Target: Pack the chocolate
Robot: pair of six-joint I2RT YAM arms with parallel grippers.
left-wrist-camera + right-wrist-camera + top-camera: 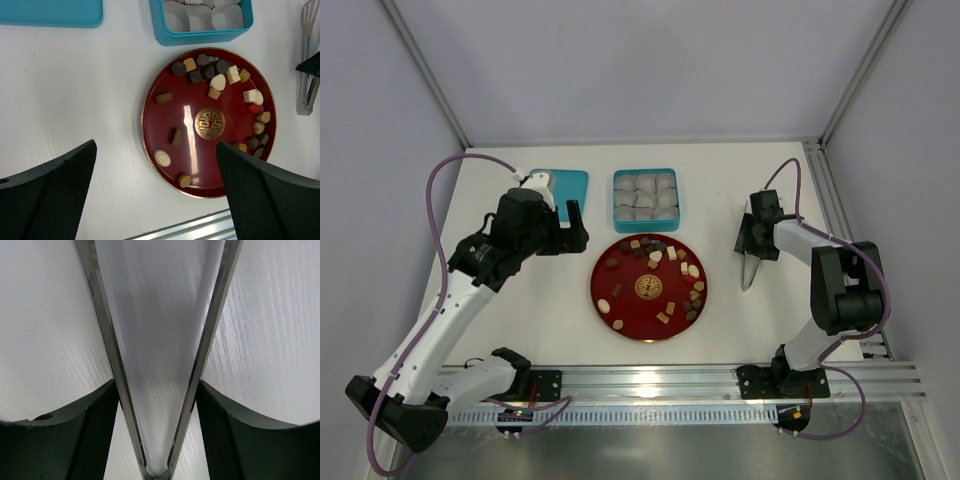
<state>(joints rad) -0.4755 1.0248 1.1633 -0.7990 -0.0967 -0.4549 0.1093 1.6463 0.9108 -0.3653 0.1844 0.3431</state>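
The chocolate (655, 257) lies as many small dark, light brown and cream pieces on a round red plate (595, 290), mostly along its far and right rim; it also shows in the left wrist view (218, 82). My left gripper (565, 235) is open and empty, hovering left of the plate (200, 172), its jaws (156, 150) wide apart. My right gripper (757, 235) is to the right of the plate, closed on a pair of metal tongs (750, 268). In the right wrist view its fingers (100, 430) press both arms of the tongs (107, 340).
A teal box (616, 195) holding white paper cups stands behind the plate, seen too in the left wrist view (200, 37). Its teal lid (570, 185) lies left of it. An aluminium rail (650, 380) runs along the near table edge.
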